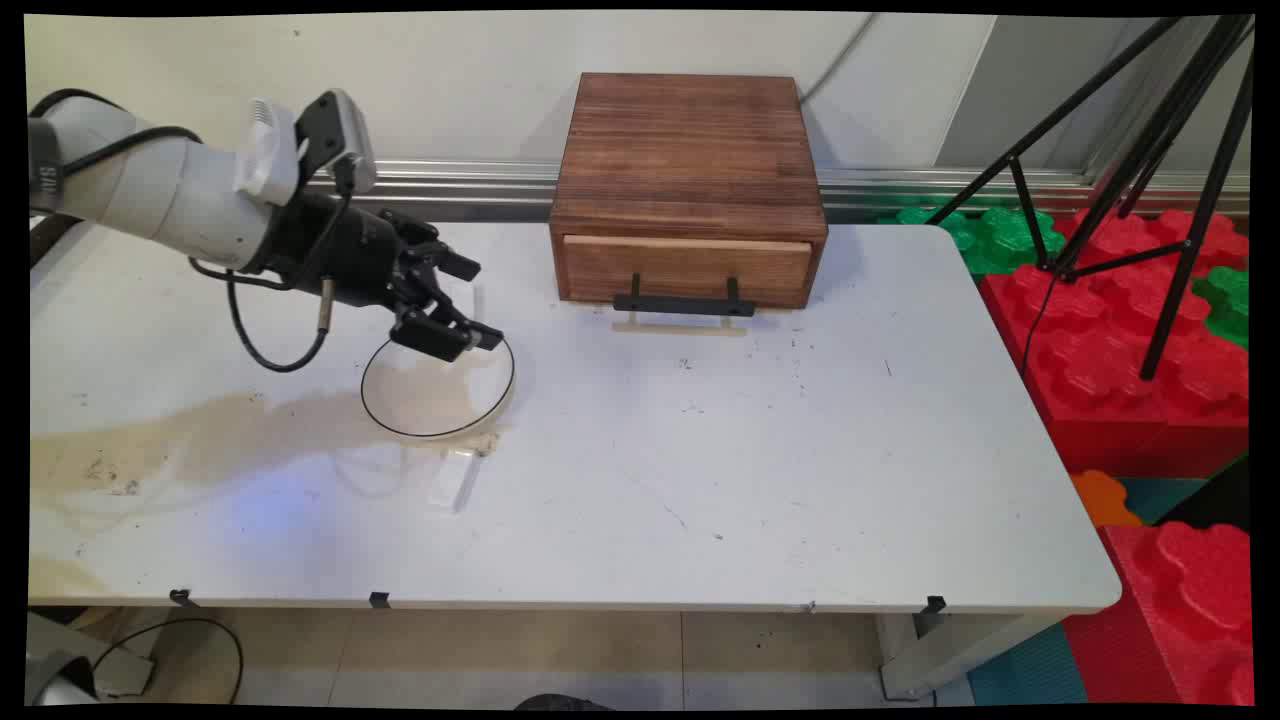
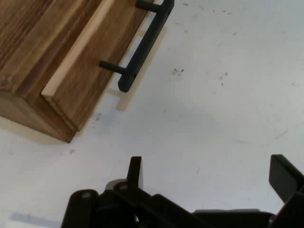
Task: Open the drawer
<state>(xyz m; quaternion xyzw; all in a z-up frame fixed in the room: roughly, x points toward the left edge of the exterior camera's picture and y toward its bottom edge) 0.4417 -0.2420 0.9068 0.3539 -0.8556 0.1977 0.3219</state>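
Small clear block [image 1: 455,481] lying nearest on table [image 1: 700,480]; gripper [image 1: 462,300] hovering, fingers [image 2: 135,172] apart and empty, over black-rimmed clear plate [image 1: 438,385], aimed toward closed wooden drawer box [image 1: 687,190].

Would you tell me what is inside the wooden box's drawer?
The drawer of the wooden box is shut, so its inside is hidden. Only its front and black handle show.
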